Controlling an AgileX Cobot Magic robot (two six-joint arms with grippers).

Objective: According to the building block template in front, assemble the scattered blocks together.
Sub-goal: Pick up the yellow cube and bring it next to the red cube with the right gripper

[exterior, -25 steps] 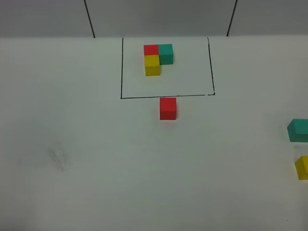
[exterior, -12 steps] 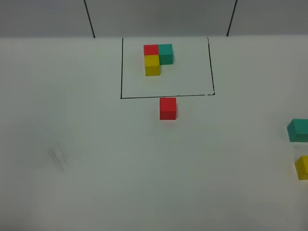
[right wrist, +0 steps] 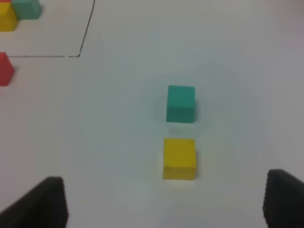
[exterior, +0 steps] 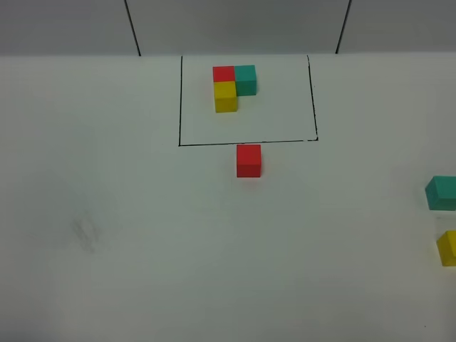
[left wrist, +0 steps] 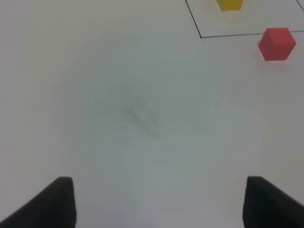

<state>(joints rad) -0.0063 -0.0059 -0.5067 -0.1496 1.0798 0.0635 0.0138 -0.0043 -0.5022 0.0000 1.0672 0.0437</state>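
On the white surface [exterior: 142,249], the building block template [exterior: 234,87] sits toward the far side, inside a thin black outline [exterior: 242,143]. Its red cube is at the far left corner, its teal cube touches it on the right, and its yellow cube touches it on the near side, so the three form an L. The loose red cube [exterior: 249,160] stands just outside the near line of the outline, close to the line's middle and well apart from the other two loose blocks. The loose teal cube [exterior: 442,192] and the loose yellow cube [exterior: 448,247] lie at the right edge of the high view, both cut off by the frame. The teal one is farther away, the yellow one nearer, and a small gap separates them. The left tool [left wrist: 160,202] hangs over a bare stretch of the surface marked by a faint grey smudge [left wrist: 140,116]. Its fingers are spread wide and hold nothing, and the red cube lies far ahead and off to one side. The right tool [right wrist: 166,199] is likewise released, fingers wide apart and empty. The yellow cube lies just ahead of it and the teal cube beyond that, and neither touches the fingers.
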